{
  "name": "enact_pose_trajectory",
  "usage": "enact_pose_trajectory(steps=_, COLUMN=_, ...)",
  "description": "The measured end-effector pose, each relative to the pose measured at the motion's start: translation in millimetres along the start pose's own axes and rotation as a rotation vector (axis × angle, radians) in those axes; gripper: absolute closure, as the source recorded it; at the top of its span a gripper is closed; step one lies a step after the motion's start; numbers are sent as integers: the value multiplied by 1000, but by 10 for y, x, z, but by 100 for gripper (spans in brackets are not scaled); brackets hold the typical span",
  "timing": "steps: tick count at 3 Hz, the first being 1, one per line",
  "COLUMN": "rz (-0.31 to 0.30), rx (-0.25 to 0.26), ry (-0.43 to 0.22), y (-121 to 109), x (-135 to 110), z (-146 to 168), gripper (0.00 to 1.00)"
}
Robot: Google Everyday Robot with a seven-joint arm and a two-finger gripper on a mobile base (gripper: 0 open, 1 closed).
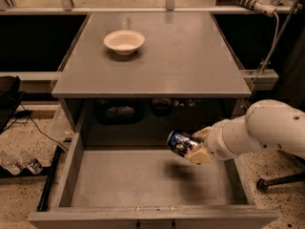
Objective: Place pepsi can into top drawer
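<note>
Camera view puts the grey counter [190, 66] up top for you, wide and flat, its front edge overhanging the back of the pulled-out top drawer [119, 182]. That drawer sits wide open below it. You've got bare grey floor across the left and middle, low walls on both sides, and the front panel along the bottom of the frame.

Your white arm [271, 130] comes in from the right and crosses over the drawer's right wall. Behind the drawer, dark clutter sits on the recessed shelf [119, 112] under the counter, just beyond the arm's reach line.

Back on the counter, the cream bowl [124, 41] stands toward the rear left, well apart from everything you're handling.

Your claw [194, 146] hangs over the drawer's right half, below the counter's edge, clamped on the pepsi can [178, 142]. The can is tilted nearly onto its side and held in the air, with its shadow [183, 171] on the floor beneath. Two clear bottles [19, 162] lie on the ground off to the left.
</note>
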State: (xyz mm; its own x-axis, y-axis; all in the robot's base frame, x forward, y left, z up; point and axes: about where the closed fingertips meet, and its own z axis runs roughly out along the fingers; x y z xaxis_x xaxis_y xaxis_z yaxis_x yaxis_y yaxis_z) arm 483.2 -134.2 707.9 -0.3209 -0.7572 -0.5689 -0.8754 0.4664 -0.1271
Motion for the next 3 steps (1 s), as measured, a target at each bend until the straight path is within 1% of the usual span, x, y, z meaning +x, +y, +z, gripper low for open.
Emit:
enact_pose_trajectory(steps=1, rz=21, rx=-41, ry=2, y=77, x=107, z=418, gripper=100)
enact_pose_trajectory(steps=2, rz=40, rx=-41, ry=-22, y=152, x=180, z=697, gripper=100)
enact_pose_trajectory(steps=3, rz=40, rx=-33, ry=-27, y=132, x=170, z=702, gripper=81)
